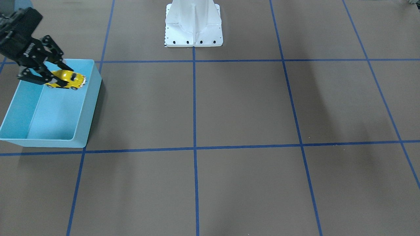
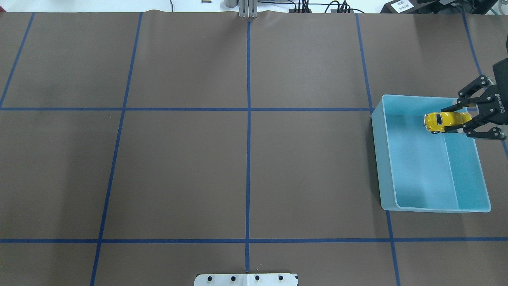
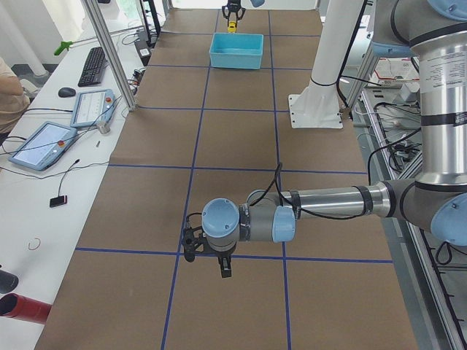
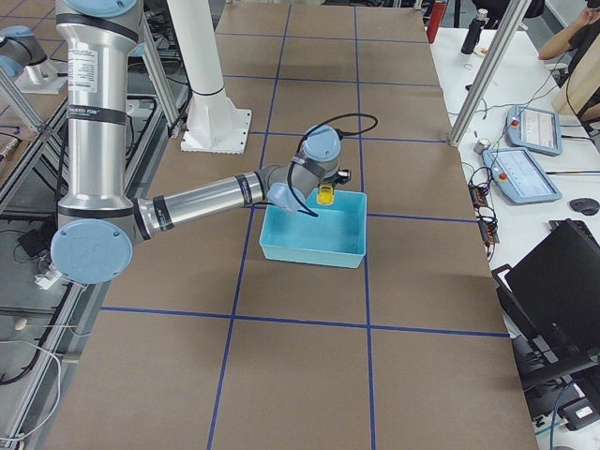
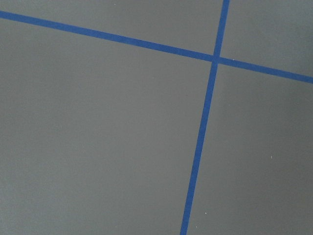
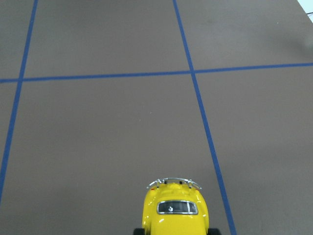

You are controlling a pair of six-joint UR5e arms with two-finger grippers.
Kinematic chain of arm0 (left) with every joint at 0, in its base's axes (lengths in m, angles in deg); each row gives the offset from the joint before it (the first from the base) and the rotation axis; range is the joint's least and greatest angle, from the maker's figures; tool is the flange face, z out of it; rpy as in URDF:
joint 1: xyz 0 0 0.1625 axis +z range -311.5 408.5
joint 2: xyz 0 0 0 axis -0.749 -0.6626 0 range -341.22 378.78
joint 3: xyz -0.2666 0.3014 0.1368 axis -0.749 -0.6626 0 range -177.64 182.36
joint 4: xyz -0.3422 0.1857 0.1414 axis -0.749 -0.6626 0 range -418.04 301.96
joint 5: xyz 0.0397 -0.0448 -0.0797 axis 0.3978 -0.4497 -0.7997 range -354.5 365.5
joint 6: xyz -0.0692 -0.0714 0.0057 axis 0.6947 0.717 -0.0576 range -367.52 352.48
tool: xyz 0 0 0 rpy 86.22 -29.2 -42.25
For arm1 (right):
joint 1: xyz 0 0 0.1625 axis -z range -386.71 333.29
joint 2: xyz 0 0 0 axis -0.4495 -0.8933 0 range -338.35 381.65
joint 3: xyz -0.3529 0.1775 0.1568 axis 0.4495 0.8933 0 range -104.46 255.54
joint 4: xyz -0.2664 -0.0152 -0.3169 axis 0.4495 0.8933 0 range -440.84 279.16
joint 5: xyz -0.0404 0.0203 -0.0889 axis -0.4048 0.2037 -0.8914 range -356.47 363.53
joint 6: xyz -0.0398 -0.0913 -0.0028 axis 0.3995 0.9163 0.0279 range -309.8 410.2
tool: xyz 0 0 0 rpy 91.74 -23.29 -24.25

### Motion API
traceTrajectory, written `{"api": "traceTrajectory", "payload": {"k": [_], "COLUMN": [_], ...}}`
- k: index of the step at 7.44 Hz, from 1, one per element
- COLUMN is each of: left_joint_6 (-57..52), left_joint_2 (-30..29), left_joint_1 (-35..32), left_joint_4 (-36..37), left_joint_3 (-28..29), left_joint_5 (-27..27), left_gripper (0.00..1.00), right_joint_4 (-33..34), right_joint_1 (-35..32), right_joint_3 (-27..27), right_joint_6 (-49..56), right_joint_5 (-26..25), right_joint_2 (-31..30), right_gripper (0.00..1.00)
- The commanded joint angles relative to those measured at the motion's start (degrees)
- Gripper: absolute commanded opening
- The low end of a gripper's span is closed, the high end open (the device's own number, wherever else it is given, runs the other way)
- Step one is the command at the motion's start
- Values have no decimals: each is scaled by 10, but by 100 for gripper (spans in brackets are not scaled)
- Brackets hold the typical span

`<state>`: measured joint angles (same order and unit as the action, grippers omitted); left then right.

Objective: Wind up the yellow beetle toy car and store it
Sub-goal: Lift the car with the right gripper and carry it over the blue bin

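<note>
The yellow beetle toy car (image 1: 68,79) is held in my right gripper (image 1: 60,76), whose fingers are shut on its rear half. It hangs level above the far end of the blue bin (image 1: 88,108), clear of the bin floor. In the overhead view the car (image 2: 442,121) sits over the bin (image 2: 381,159) near the far wall, with the right gripper (image 2: 456,121) reaching in from the right. The right wrist view shows the car's roof and window (image 6: 173,210) at the bottom edge. My left gripper (image 3: 219,262) shows only in the exterior left view, low over the table; it is open.
The bin (image 4: 314,248) is otherwise empty and stands at the table's right end. The white robot base (image 1: 193,26) stands at the table's middle edge. Blue tape lines (image 5: 205,122) cross the brown table under the left wrist.
</note>
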<state>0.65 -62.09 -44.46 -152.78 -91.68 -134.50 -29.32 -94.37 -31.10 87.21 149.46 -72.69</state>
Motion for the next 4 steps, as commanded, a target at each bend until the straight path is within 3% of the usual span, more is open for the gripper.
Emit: {"api": "traceTrajectory", "payload": {"k": [1, 4], "left_joint_6": [0, 0], "left_joint_2": [-1, 0], "left_joint_1": [1, 1], "left_joint_4": [0, 0], "left_joint_3": [0, 0], "left_joint_5": [0, 0], "left_gripper": [100, 100], "right_joint_4": [-59, -60], "right_joint_1": [13, 82], "right_joint_3": [99, 129], "right_joint_6": [32, 2], "right_joint_5": [-3, -26], "right_joint_2": [15, 41], "right_gripper": [0, 0]}}
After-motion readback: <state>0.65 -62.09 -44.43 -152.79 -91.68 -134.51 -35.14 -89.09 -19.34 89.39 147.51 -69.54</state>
